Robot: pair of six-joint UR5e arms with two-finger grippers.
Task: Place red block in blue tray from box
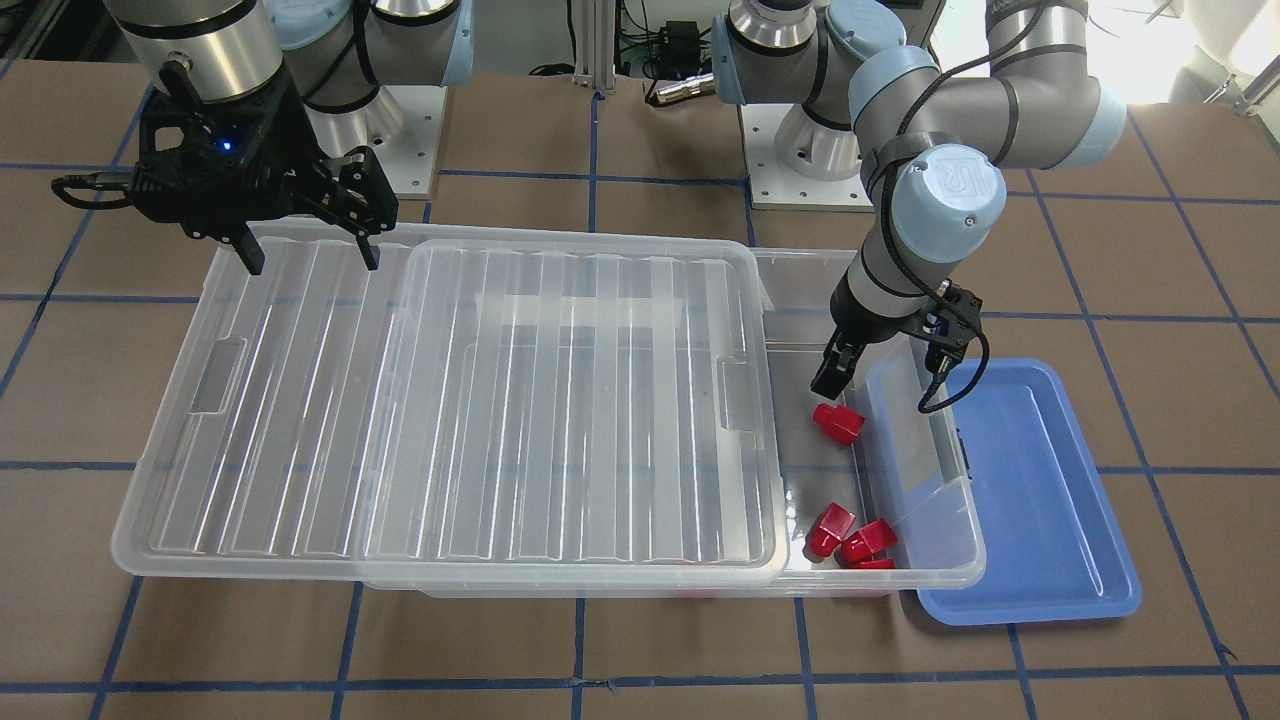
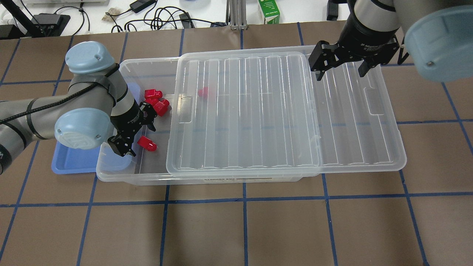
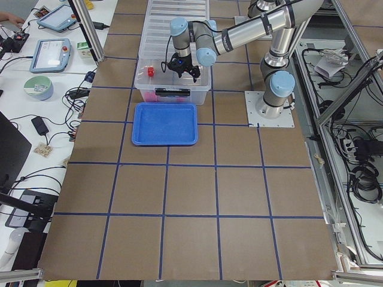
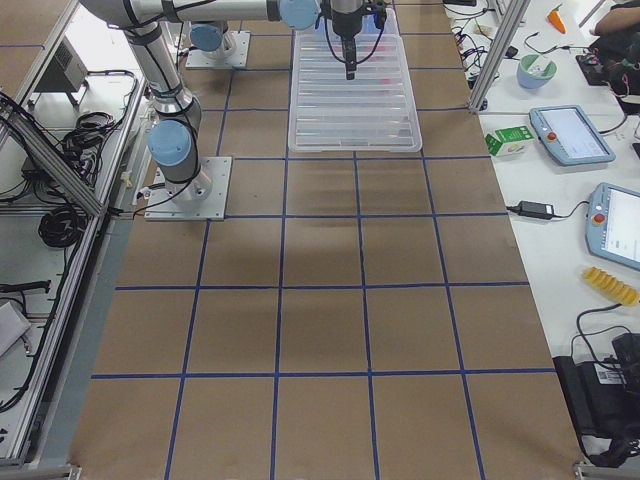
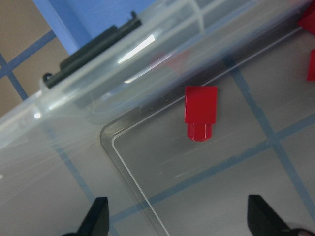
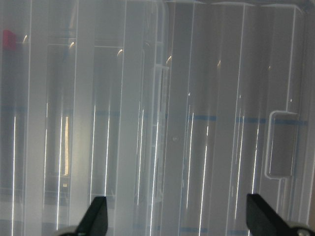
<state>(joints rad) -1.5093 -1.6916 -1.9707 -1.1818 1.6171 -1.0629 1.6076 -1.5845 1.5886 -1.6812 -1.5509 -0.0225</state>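
The red block [image 1: 836, 424] lies on its side on the floor of the box [image 1: 930, 500], in the uncovered end nearest the blue tray [image 1: 1040, 500]. My left gripper [image 1: 885, 365] hangs just above it with fingers spread wide and nothing between them. In the left wrist view the block [image 5: 200, 112] sits ahead of the fingertips, not between them. 3 more red blocks [image 1: 850, 540] cluster in the box corner. The lid [image 1: 560, 400] is slid toward the robot's right, and the right gripper [image 1: 305, 245] hovers over its overhanging end, fingers apart and empty. The tray sits just beside the box on the brown table [image 1: 640, 640], which is gridded with blue tape. The overhead view shows another red block [image 2: 203, 92] under the lid, and a green carton [image 2: 269, 11] among cables beyond the table.
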